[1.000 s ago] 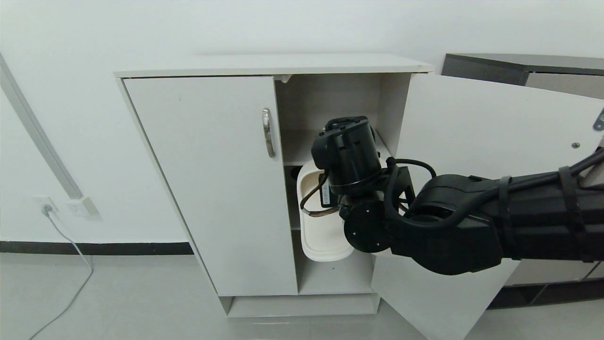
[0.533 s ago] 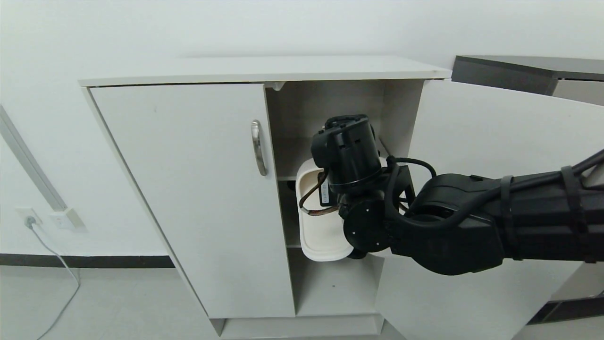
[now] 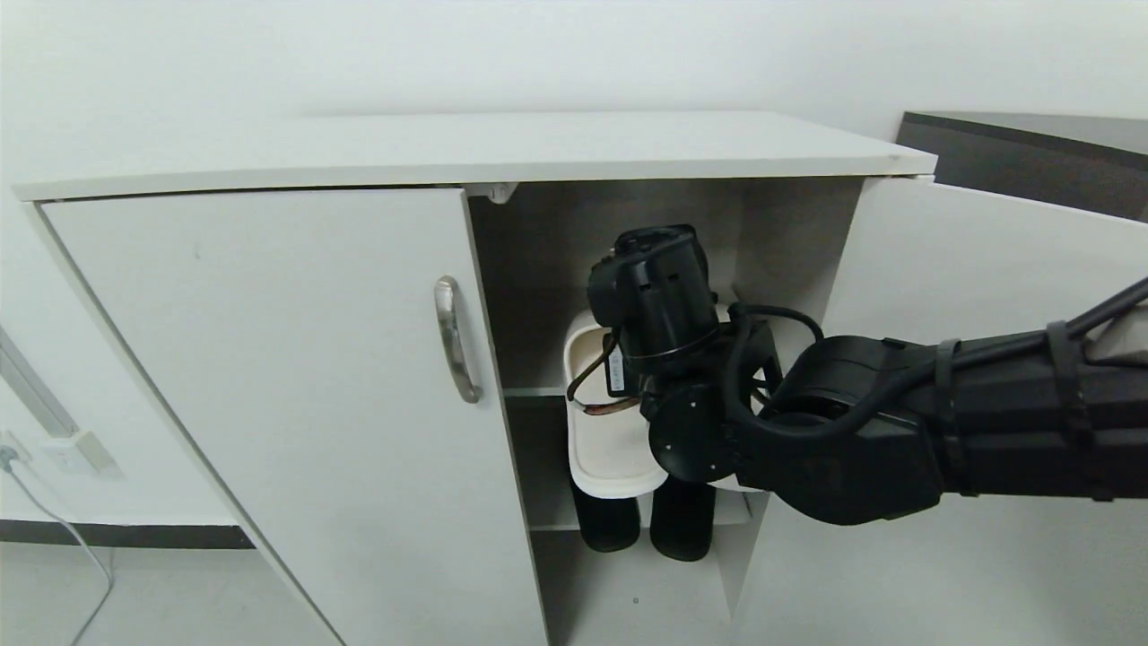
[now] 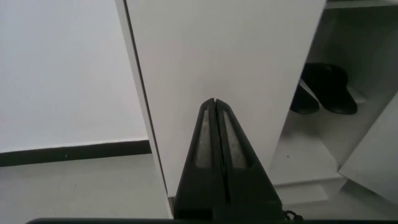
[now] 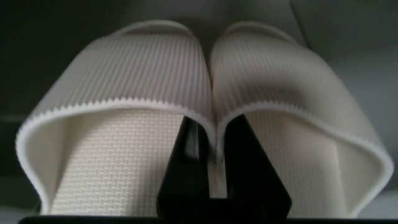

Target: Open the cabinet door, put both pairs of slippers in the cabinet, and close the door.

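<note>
Plain white wall (image 3: 269, 63) behind, unmarked, light even and soft across it. White cabinet (image 3: 269, 377) stands against the wall. A pale grey strip (image 3: 31, 386) runs slantwise down the wall at the left, ending near a white socket plate (image 3: 76, 453). Dark baseboard (image 3: 117, 536) along the wall's foot; the left wrist view has it too, as a black band above the floor. Floor (image 3: 134, 597) is light grey and smooth. At far right, beyond the cabinet, a dark grey unit (image 3: 1031, 170) with a flat top.
</note>
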